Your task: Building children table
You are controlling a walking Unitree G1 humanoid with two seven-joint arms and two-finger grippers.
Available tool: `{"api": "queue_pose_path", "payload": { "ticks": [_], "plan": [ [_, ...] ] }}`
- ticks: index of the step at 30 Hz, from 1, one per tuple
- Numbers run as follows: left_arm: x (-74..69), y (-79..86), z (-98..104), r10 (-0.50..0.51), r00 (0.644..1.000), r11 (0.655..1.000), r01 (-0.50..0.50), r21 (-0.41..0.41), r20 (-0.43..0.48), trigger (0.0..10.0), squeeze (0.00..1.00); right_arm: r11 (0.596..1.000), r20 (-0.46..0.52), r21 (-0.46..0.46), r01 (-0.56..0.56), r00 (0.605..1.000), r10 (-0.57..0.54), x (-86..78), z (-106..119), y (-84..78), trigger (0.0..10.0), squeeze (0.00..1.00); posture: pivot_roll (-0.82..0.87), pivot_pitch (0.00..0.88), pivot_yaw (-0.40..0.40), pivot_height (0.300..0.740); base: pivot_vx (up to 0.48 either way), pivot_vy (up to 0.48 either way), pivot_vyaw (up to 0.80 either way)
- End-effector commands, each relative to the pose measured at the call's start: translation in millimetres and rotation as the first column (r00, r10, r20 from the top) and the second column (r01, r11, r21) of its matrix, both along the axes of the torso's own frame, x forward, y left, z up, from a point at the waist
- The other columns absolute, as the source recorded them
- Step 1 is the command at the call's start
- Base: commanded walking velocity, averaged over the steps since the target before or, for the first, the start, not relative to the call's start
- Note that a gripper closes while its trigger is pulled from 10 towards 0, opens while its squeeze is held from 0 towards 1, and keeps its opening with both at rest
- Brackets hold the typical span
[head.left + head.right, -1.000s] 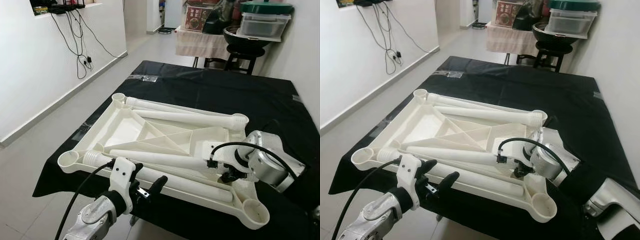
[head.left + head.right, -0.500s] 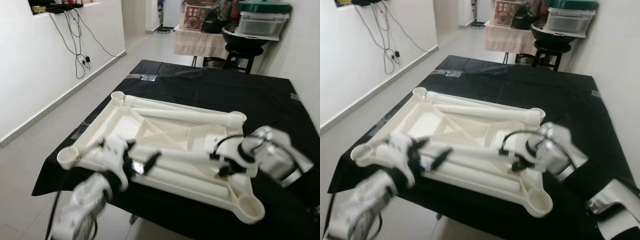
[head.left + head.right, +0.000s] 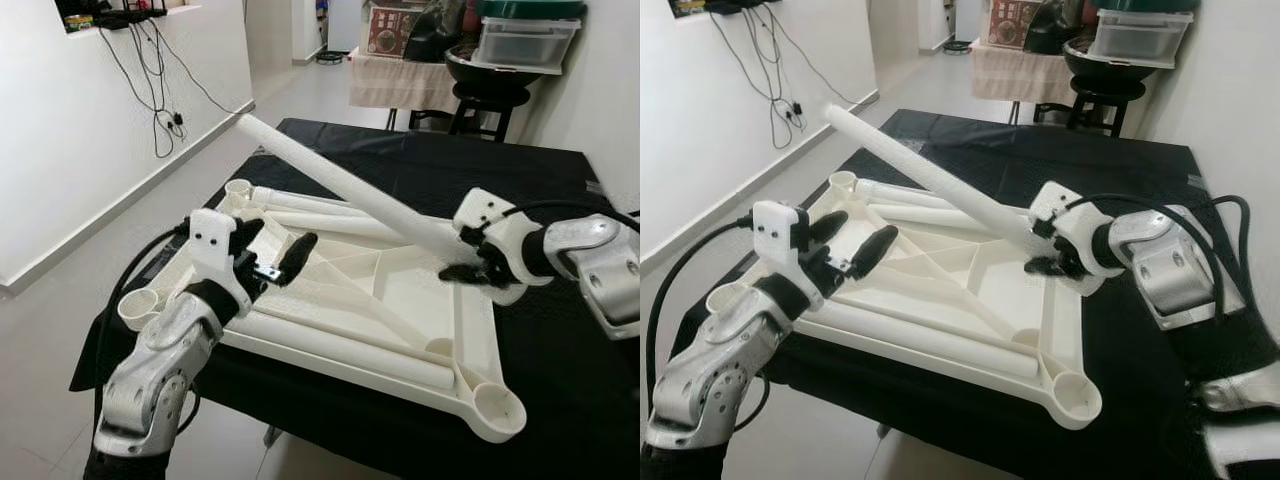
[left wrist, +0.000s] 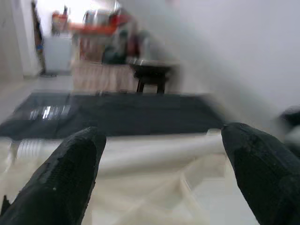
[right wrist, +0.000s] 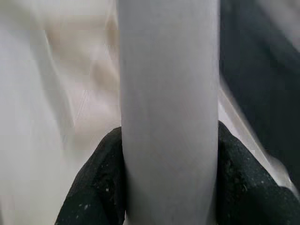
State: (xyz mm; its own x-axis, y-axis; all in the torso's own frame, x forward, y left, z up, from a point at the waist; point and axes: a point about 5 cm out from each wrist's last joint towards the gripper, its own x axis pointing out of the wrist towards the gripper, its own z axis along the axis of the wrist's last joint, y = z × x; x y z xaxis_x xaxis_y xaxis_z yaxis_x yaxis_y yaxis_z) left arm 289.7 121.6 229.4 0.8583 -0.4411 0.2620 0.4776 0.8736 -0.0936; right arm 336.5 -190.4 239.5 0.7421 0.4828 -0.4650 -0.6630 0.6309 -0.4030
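Right now your right tool (image 3: 470,255) is clenched on a white leg tube (image 3: 340,185), raised slanting toward upper left over the upturned tabletop (image 3: 420,300) at mid-frame; black worktop (image 3: 540,200) lies bare behind. Your left tool (image 3: 268,258) hovers released over its near-left edge.

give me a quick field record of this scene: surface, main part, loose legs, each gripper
surface: black-covered table
main part: white tabletop lying underside up
loose legs: white legs lying in it, e.g. front leg
right gripper: shut on a raised table leg, tilted up toward the far left
left gripper: open, empty, above the tabletop's left side
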Motion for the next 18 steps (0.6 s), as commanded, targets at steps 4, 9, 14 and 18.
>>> {"api": "queue_pose_path", "payload": {
  "ticks": [4, 9, 14, 18],
  "plan": [
    [9.9, 6.8, 14, 0.037, 0.998, 0.997, -0.034, -0.071, 0.045, 10.0, 1.0, 0.975, 0.111, 0.209, 0.069, 0.989, -0.094, 10.9, 1, 28.1, 10.0, 0.0, 0.01, 0.0, 0.01, 0.74, 0.0, 0.0, 0.0],
    [18.7, 10.0, 30, 0.045, 0.995, 0.995, -0.036, -0.098, 0.094, 10.0, 1.0, 0.951, 0.137, 0.307, 0.041, 0.987, -0.086, 8.4, -4, 49.4, 10.0, 0.0, 0.01, 0.0, 0.012, 0.74, 0.0, 0.0, 0.0],
    [27.3, 14.0, 45, 0.048, 0.99, 0.994, -0.035, -0.099, 0.133, 10.0, 1.0, 0.958, 0.144, 0.28, -0.065, 0.989, 0.025, -1.1, -7, 65.1, 10.0, 0.0, 0.0, 0.0, 0.018, 0.74, 0.0, 0.0, 0.0],
    [33.4, 17.6, 54, 0.051, 0.988, 0.995, -0.038, -0.094, 0.148, 10.0, 1.0, 0.959, 0.163, 0.255, -0.125, 0.983, 0.085, -7.1, -9, 74.6, 10.0, 0.0, 0.0, 0.0, 0.023, 0.74, 0.0, 0.0, 0.0]
  ]
}}
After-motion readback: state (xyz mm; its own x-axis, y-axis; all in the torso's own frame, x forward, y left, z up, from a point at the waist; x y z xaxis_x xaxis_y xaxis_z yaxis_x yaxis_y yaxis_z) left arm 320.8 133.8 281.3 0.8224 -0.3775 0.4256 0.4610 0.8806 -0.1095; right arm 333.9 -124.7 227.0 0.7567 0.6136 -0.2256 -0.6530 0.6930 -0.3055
